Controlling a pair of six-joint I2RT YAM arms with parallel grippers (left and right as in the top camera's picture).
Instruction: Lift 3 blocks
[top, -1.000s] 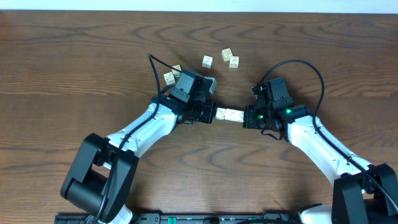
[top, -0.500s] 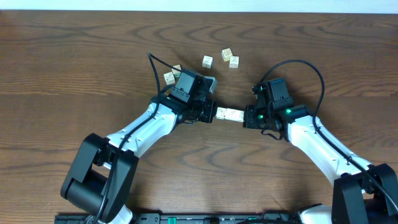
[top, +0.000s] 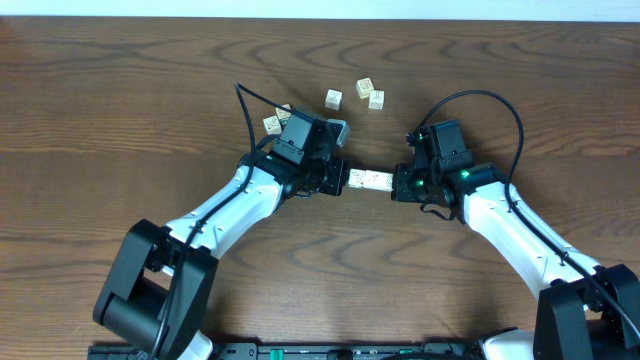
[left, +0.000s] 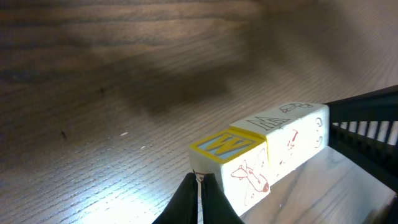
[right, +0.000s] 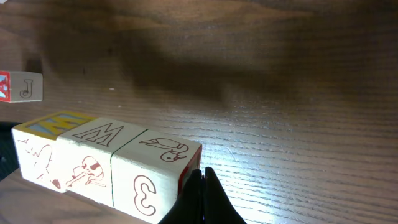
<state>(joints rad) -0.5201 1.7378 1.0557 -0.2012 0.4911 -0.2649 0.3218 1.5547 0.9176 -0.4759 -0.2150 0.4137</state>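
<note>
Three blocks (top: 369, 182) end-to-end, squeezed between left fingers (left: 186, 205) and right fingers (right: 193, 205), each pair pressed together; row apparently clear of bench (top: 120, 90); lift seemingly achieved.

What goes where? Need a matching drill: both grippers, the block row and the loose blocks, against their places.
Things:
1. left gripper
2. right gripper
3. row of three blocks
4. loose blocks

Places:
a. scattered on the table beyond the arms
b. at the row's end with the yellow-bordered W
c. between the two shut grippers
d. at the row's end with the bird picture

Pairs: 1-b, 2-d, 3-c, 4-a.
</note>
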